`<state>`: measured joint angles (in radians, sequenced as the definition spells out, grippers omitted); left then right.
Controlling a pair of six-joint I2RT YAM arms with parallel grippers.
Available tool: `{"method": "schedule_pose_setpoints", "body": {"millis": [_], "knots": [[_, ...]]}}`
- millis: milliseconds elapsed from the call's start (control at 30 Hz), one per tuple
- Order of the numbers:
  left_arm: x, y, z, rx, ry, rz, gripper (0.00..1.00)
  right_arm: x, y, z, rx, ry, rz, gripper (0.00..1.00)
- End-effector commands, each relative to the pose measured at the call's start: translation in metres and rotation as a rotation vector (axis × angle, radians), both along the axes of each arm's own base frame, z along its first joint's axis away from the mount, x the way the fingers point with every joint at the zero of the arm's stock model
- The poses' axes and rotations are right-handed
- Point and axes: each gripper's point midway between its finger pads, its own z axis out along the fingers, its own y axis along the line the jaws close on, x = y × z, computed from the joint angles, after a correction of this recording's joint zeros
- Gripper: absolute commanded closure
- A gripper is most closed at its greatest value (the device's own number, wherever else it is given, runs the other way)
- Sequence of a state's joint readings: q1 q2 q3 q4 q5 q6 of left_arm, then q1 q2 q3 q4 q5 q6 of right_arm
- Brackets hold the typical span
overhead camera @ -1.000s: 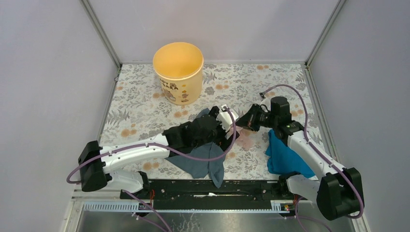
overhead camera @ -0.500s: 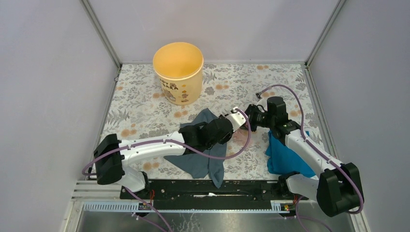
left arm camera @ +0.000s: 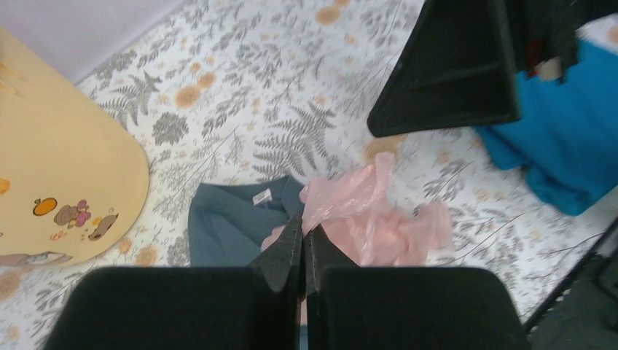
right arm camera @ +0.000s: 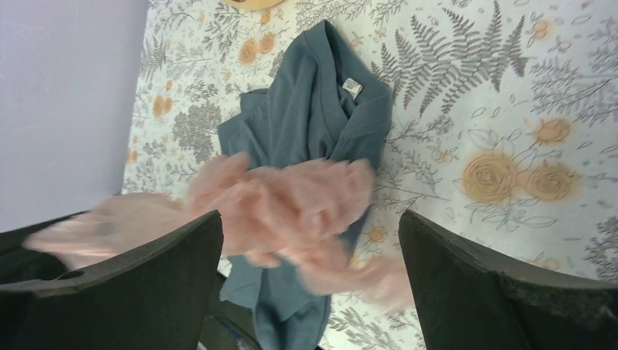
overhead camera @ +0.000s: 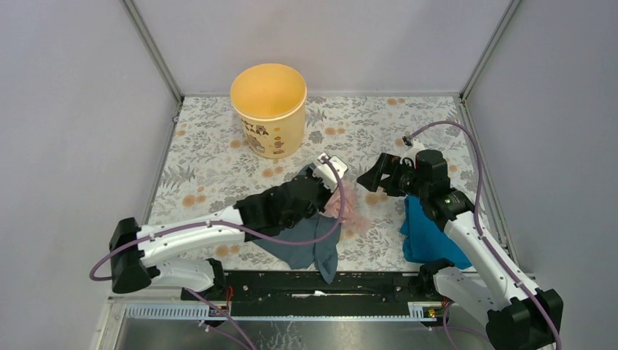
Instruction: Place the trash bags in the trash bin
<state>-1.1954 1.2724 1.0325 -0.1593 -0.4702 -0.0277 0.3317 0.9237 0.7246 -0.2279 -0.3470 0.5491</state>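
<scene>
The trash bag (overhead camera: 345, 204), a crumpled pale pink film, hangs over the floral table just right of the grey-blue cloth (overhead camera: 306, 242). My left gripper (overhead camera: 329, 195) is shut on the bag's near edge; in the left wrist view the jaws (left arm camera: 302, 230) are pressed together with pink film (left arm camera: 372, 215) spilling out ahead of them. My right gripper (overhead camera: 370, 177) stands open just right of the bag. In the right wrist view the blurred bag (right arm camera: 291, 200) lies between its wide-apart fingers (right arm camera: 153, 284) without being pinched. The trash bin (overhead camera: 268, 109), a yellow-orange bucket, stands upright at the back left.
A bright blue cloth (overhead camera: 426, 235) lies under the right forearm near the table's right edge. The grey-blue cloth (right arm camera: 313, 124) spreads beneath the bag toward the front rail (overhead camera: 313, 286). Metal posts and lilac walls enclose the table on three sides.
The left gripper reached right, shut on the pink bag and drew back left with it. The right gripper opened, let the bag go and shifted slightly right.
</scene>
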Motion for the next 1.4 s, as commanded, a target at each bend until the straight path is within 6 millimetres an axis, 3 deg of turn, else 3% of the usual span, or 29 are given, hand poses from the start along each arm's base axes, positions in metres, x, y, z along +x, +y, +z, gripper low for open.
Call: {"method": "schedule_pose_setpoints", "body": {"millis": [0, 100, 167, 267, 333, 533, 700, 967, 1133, 1167, 1233, 1367], "knots": [[-0.005, -0.005, 0.049, -0.215, -0.045, -0.035, 1.0, 0.004, -0.005, -0.018, -0.091, -0.059, 0.048, 0.03], [-0.005, 0.002, 0.059, -0.25, -0.056, -0.019, 1.0, -0.003, 0.012, -0.015, -0.007, -0.14, 0.146, 0.03], [-0.007, 0.005, 0.06, -0.26, -0.054, -0.02, 1.0, -0.012, 0.031, -0.002, 0.106, -0.216, 0.253, 0.02], [-0.008, 0.007, 0.064, -0.277, -0.052, -0.018, 1.0, -0.031, 0.054, 0.015, 0.279, -0.261, 0.391, 0.0], [-0.005, 0.011, 0.069, -0.289, -0.061, 0.01, 1.0, -0.048, 0.061, 0.014, 0.343, -0.276, 0.459, 0.0], [0.002, 0.028, 0.083, -0.336, -0.096, 0.092, 1.0, -0.059, 0.056, -0.01, 0.314, -0.208, 0.448, 0.0], [0.001, 0.033, 0.09, -0.37, -0.1, 0.099, 1.0, -0.074, 0.071, -0.024, 0.333, -0.159, 0.488, 0.0], [0.002, 0.041, 0.097, -0.403, -0.105, 0.111, 1.0, -0.063, 0.078, -0.045, 0.259, -0.157, 0.474, 0.0], [0.005, 0.049, 0.103, -0.439, -0.106, 0.127, 1.0, -0.062, 0.095, -0.039, 0.311, -0.168, 0.524, 0.03], [0.006, 0.052, 0.105, -0.447, -0.109, 0.136, 1.0, -0.063, 0.099, -0.039, 0.323, -0.165, 0.532, 0.07], [0.01, 0.059, 0.109, -0.459, -0.122, 0.164, 1.0, -0.061, 0.102, -0.04, 0.336, -0.14, 0.522, 0.25], [0.021, 0.099, 0.122, -0.484, -0.192, 0.33, 1.0, -0.043, 0.085, -0.061, 0.219, -0.06, 0.353, 0.86]]}}
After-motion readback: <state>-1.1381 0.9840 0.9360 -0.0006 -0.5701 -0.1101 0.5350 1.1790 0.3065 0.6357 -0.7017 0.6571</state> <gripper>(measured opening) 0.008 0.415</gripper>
